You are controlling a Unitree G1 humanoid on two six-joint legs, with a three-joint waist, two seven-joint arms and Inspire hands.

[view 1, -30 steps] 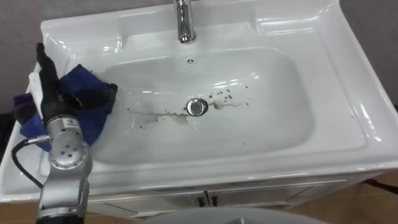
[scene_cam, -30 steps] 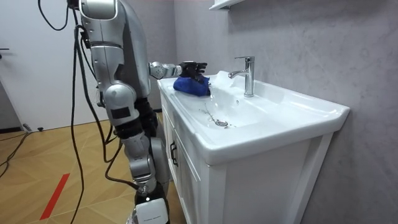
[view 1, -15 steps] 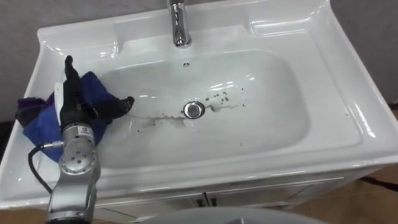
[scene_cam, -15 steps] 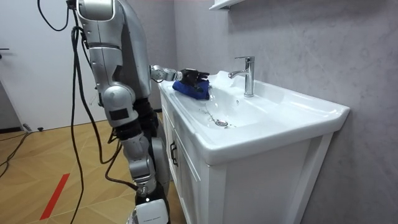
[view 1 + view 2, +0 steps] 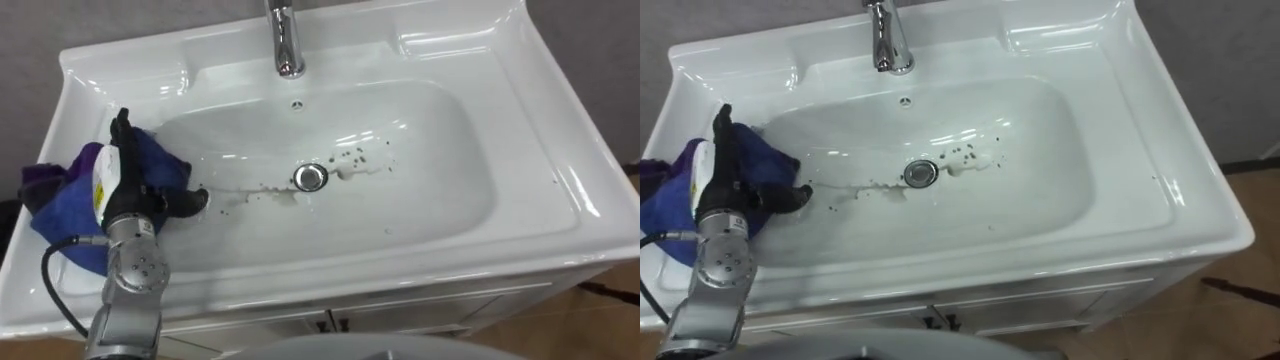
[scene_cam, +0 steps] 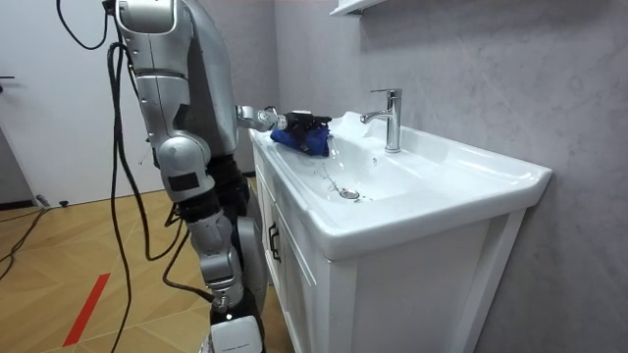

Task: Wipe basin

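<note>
The white basin [image 5: 430,190] has dark specks [image 5: 360,155] right of the chrome drain [image 5: 311,178] and a dirty streak [image 5: 255,193] left of it. A blue cloth [image 5: 65,205] with a purple part lies bunched on the basin's left rim. My left hand [image 5: 145,195] lies on top of the cloth, open. Its fingers point toward the back rim, and its thumb reaches over the cloth's edge onto the bowl's left slope. In the room view I stand at the cabinet's front with that hand [image 6: 306,123] stretched over the cloth [image 6: 294,140].
A chrome faucet [image 5: 288,45] stands at the middle of the back rim, with an overflow hole [image 5: 295,103] below it. The sink sits on a white cabinet [image 6: 294,284] against a grey wall. Wooden floor lies behind me.
My left hand has come down onto the cloth, a little toward the bowl, and its thumb now dips over the left slope near the streak. The eye view has shifted a little.
</note>
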